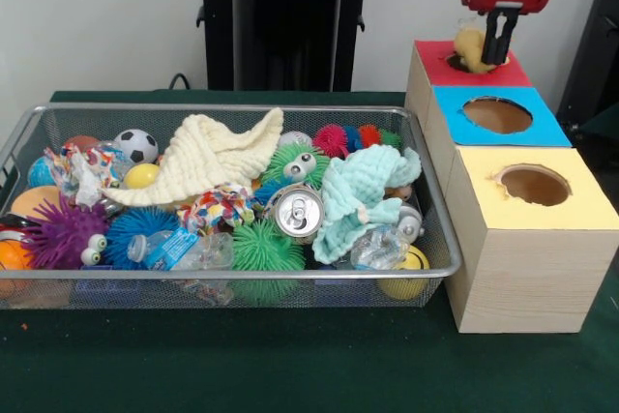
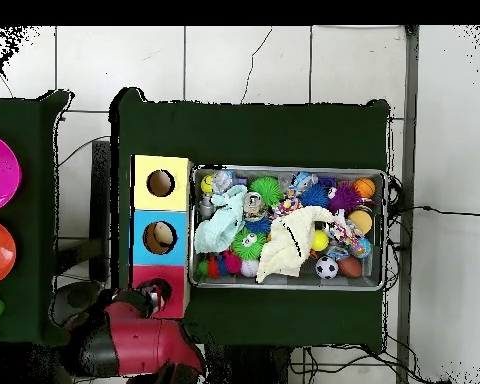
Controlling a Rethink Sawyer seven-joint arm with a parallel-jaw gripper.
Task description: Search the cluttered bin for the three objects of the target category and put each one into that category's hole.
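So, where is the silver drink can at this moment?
In the front view the silver can lies in the wire bin, near its middle, between the pale green cloth on its right and the multicoloured rope toy on its left.

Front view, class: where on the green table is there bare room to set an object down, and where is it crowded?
Free: the green table strip in front of the mesh bin, up to the wooden boxes. Crowded: the bin's inside, heaped with balls, cloths and a can. The gripper occupies the red hole.
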